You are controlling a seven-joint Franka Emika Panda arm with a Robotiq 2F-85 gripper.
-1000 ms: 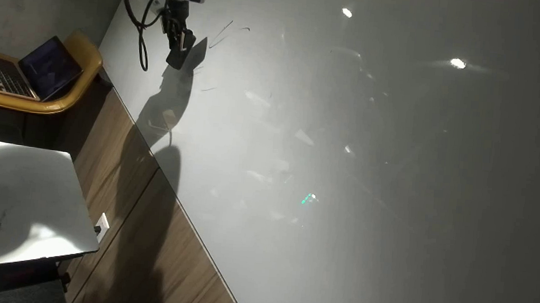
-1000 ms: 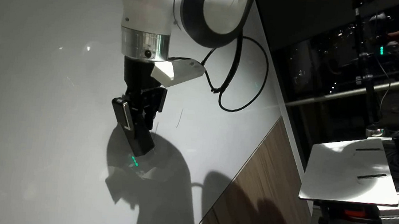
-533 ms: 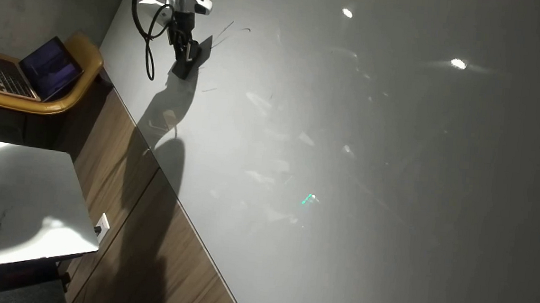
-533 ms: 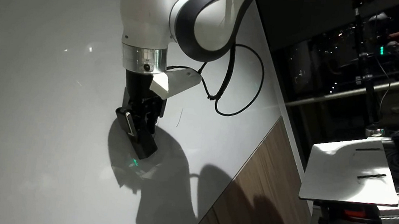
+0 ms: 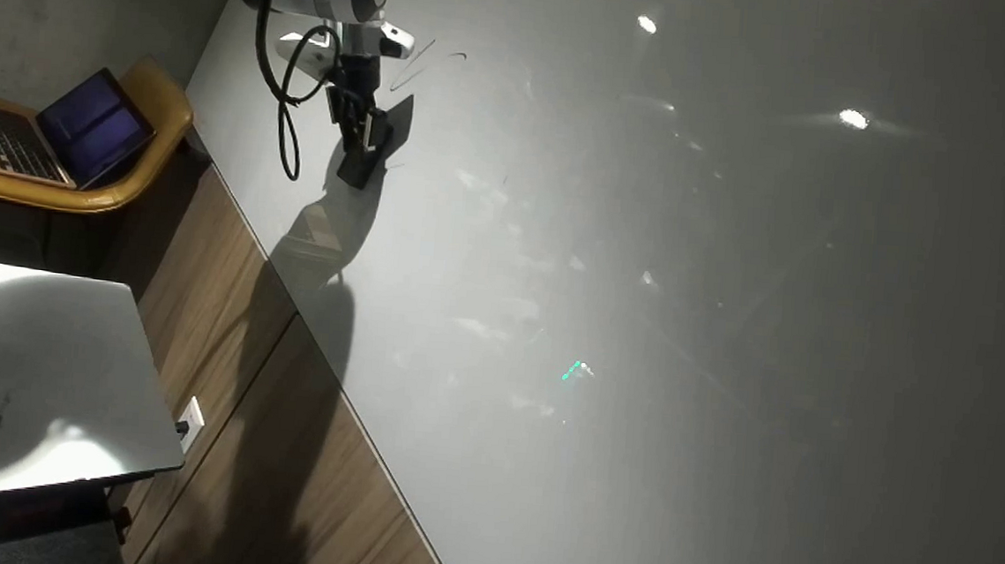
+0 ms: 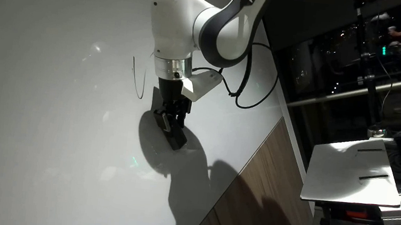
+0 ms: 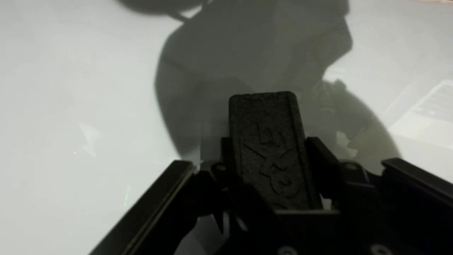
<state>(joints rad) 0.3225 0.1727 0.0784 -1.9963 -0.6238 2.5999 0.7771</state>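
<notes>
My fingers (image 7: 324, 170): clamped on the eraser (image 7: 267, 141) from both sides
Eraser: between my fingers, one end jutting past their tips, right by the whiteboard (image 5: 631, 468); touching or not, I can't tell
Pen marks (image 6: 135, 78): on the whiteboard, nearby

Wrist view close onto white surface (image 7: 95, 88), common to both exterior views, aslant and farther back.
</notes>
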